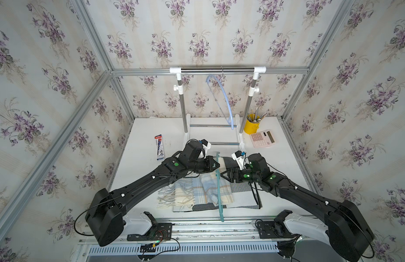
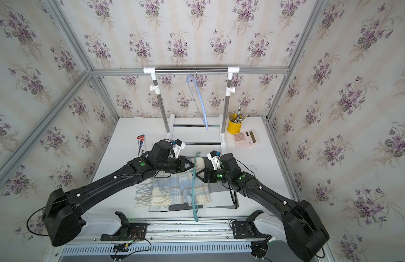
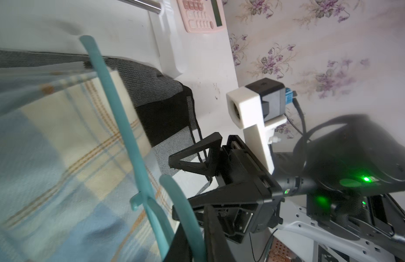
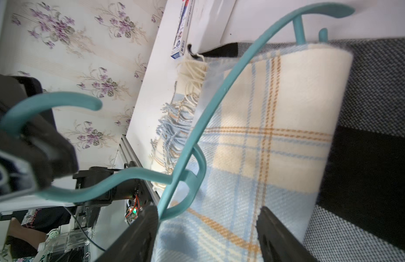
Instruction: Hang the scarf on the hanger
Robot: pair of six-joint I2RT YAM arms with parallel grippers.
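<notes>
left gripper (image 1: 216, 167) clamped on hanger (image 1: 219, 199) hook | right gripper (image 4: 207, 213) wide, empty, above scarf (image 4: 276, 113) | scarf on table (image 1: 287, 163), mid-near; hanger runs near-far between arms; right arm nearer scarf

The middle of the table is crowded. The teal hanger (image 1: 219, 192) runs far to near over the scarf (image 1: 197, 188). The left gripper (image 1: 216, 165) and right gripper (image 1: 223, 174) crowd it from either side, both arms slanting in from the near corners. At the far middle the rack (image 1: 217, 70) blocks passage, but the gap under its bar, left of the blue hanger (image 1: 228, 103), is open. The yellow cup (image 1: 251, 127) and calculator (image 1: 262, 138) fill the far right. Bare table (image 1: 287, 163) lies along the right edge, and also on the left, near of the pen pack (image 1: 159, 147).
</notes>
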